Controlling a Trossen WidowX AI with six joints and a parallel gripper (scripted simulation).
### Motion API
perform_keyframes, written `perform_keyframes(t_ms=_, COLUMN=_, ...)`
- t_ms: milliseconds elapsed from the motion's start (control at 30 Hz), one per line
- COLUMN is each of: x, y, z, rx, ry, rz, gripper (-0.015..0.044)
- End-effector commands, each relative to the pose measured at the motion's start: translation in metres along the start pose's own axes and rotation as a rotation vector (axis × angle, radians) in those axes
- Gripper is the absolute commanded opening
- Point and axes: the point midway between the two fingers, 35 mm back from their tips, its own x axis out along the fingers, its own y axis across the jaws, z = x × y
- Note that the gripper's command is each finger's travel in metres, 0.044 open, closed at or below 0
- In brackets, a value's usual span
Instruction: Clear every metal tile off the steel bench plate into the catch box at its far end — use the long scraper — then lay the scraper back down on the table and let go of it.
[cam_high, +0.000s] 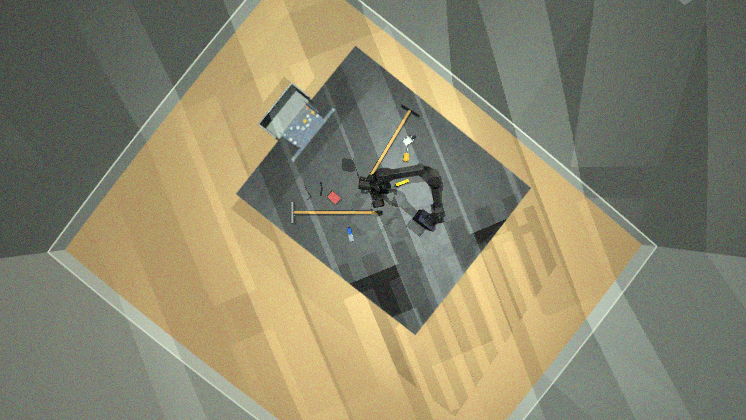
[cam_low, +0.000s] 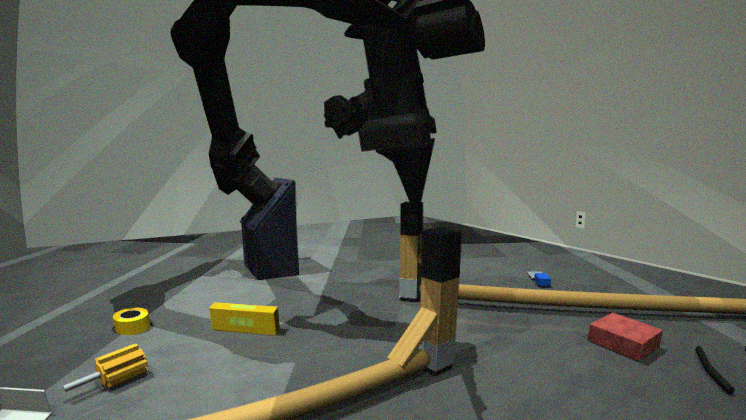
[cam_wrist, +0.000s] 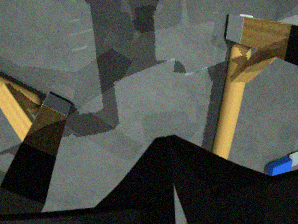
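Observation:
Two wooden-poled scrapers lie on the grey table, their upright black-topped handle posts close together. One scraper (cam_high: 334, 212) (cam_low: 600, 300) (cam_wrist: 226, 116) runs past the red block. The other scraper (cam_high: 390, 140) (cam_low: 323, 393) (cam_wrist: 40, 143) runs diagonally away. My gripper (cam_high: 377, 200) (cam_low: 412, 198) (cam_wrist: 166, 146) points straight down, shut and empty. In the exterior view its tip lines up with the top of the farther post. In the wrist view it hangs between the two posts. The steel plate in front of the catch box (cam_high: 276, 112) at the table's edge holds several small tiles (cam_high: 302, 122).
A red block (cam_high: 334, 197) (cam_low: 624, 334), a small blue item (cam_high: 350, 234) (cam_low: 542, 279) (cam_wrist: 282, 163), a black rod (cam_low: 714, 369), a yellow level (cam_high: 401, 182) (cam_low: 243, 318), a yellow tape roll (cam_low: 131, 320) and a yellow ribbed tool (cam_high: 405, 155) (cam_low: 121, 365) lie around. The arm's base (cam_high: 427, 219) (cam_low: 271, 234) stands behind.

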Motion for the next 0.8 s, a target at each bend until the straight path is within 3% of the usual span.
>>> perform_keyframes(t_ms=0, x=-0.003, y=-0.008, z=-0.002, rx=-0.025, ry=-0.017, rz=0.011, gripper=0.0)
perform_keyframes(t_ms=767, x=-0.016, y=-0.052, z=-0.004, rx=-0.159, ry=-0.105, rz=0.062, gripper=0.0)
